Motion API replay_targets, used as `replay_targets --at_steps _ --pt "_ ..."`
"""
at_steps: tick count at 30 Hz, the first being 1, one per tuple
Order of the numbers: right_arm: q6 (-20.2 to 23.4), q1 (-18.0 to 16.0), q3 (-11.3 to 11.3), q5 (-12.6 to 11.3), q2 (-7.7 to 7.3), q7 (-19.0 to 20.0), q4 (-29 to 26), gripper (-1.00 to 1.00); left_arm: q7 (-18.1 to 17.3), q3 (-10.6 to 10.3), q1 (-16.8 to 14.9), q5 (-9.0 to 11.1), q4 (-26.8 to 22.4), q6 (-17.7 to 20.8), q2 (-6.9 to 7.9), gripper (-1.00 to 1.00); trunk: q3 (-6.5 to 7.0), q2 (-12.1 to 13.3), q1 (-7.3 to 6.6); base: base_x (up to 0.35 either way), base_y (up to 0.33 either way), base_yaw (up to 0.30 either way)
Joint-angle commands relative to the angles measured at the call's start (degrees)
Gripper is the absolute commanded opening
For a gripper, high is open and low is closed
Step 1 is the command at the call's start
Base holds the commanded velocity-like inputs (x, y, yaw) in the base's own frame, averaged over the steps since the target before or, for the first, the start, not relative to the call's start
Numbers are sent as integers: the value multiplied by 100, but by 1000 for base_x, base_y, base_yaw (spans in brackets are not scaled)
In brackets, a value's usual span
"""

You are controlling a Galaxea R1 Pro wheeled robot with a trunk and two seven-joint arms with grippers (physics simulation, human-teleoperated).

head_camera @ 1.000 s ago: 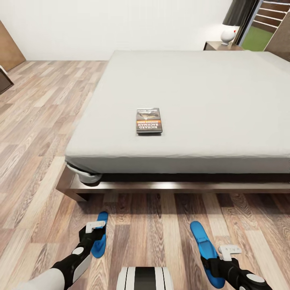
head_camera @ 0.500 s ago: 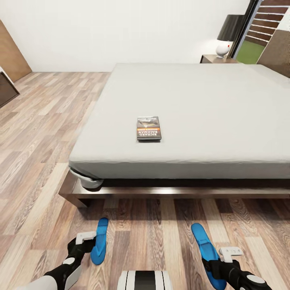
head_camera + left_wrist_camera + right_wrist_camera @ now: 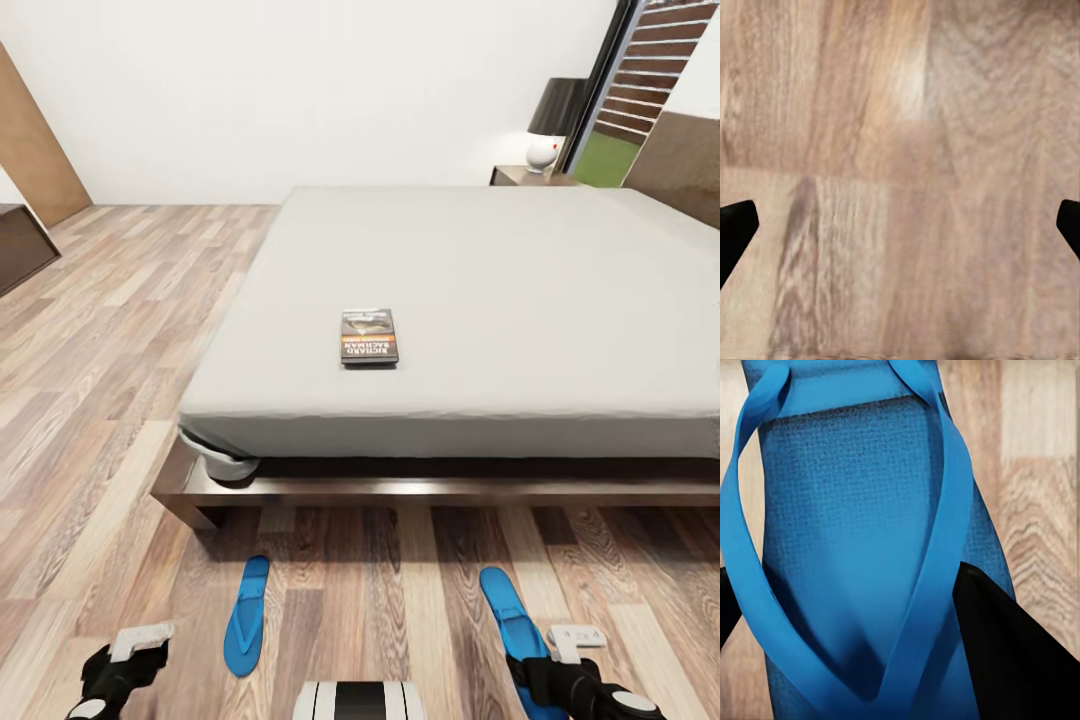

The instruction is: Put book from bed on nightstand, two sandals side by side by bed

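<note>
Book point(image 3: 369, 338): flat on the bed point(image 3: 520, 300), near its foot edge.
Left sandal point(image 3: 247, 615): on the floor point(image 3: 90, 330), apart from the left end effector point(image 3: 128, 655).
Left end effector: fingers wide apart, holding nothing.
Right sandal point(image 3: 510, 620): off the floor, gripped by the right end effector point(image 3: 560, 665).
Nightstand point(image 3: 525, 176): beside the bed's far corner, carrying a lamp point(image 3: 550, 125).
</note>
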Motion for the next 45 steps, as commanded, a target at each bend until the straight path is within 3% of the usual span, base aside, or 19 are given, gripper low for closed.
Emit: replay_targets --at_steps 1,3,6,10,11,12,13,14,17,25,45 --pt "9 0 8 -40 -5 -36 8 -100 -24 -67 52 17 -2 -7 138 100 20 0 -3 0 0 0" --pt "0 0 8 -40 -5 -36 20 -100 -116 -62 135 59 0 -6 266 100 64 3 -8 0 0 0" --pt "-12 0 12 -40 -5 -36 39 -100 -385 -55 413 369 -2 -6 559 100 131 7 -16 0 0 0" --pt "-130 0 15 -40 -5 -36 73 -100 -903 -51 677 1093 4 13 1001 100 219 12 -26 0 0 0" --pt "-210 0 15 -40 -5 -33 105 -100 -1156 -52 731 1370 26 40 1208 100 241 14 -29 0 0 0" --pt "-245 0 16 -40 -5 -34 129 -100 -1286 -53 751 1491 49 50 1318 100 241 14 -29 0 0 0" --pt "-295 0 16 -40 -5 -33 178 -100 -1559 -55 779 1695 108 63 1526 100 241 14 -29 0 0 0" --pt "-327 0 16 -37 -5 -34 219 -100 -1809 -59 797 1837 154 72 1676 100 241 14 -29 0 0 0" --pt "-361 0 16 -34 -5 -35 262 -100 -2105 -72 815 1974 205 82 1829 100 241 14 -29 0 0 0" --pt "-385 -2 16 -34 -5 -36 298 -100 -2302 -82 827 2057 242 91 1920 100 241 14 -29 0 131 0" --pt "-394 -7 16 -38 0 -36 396 -100 -2338 -84 828 2058 258 92 1949 100 241 14 -29 0 283 0"
